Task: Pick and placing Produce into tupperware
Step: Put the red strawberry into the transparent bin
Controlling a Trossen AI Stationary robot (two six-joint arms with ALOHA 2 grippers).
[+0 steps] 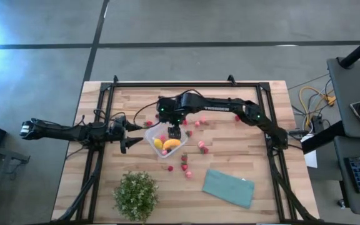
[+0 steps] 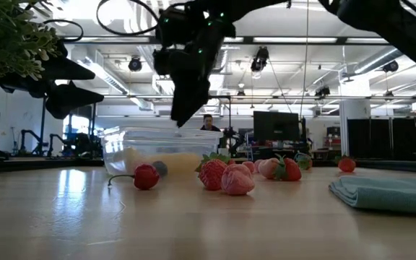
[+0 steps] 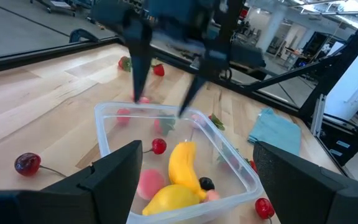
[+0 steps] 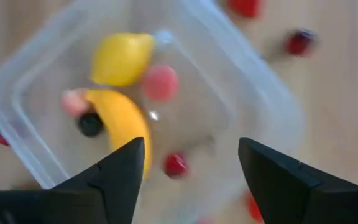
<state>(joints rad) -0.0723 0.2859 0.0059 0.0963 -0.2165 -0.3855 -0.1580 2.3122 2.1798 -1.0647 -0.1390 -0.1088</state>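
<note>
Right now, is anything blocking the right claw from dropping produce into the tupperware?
Nothing visible does. The right claw hangs directly over the open, lidless tupperware, fingers apart, with only the banana and other fruit already inside below it.

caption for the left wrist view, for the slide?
Right gripper open above the clear tupperware holding banana, lemon-like fruit and small red fruits.

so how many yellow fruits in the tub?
2: a banana and a lemon, touching, at one side of the tub. Red fruit may hide more.
</note>
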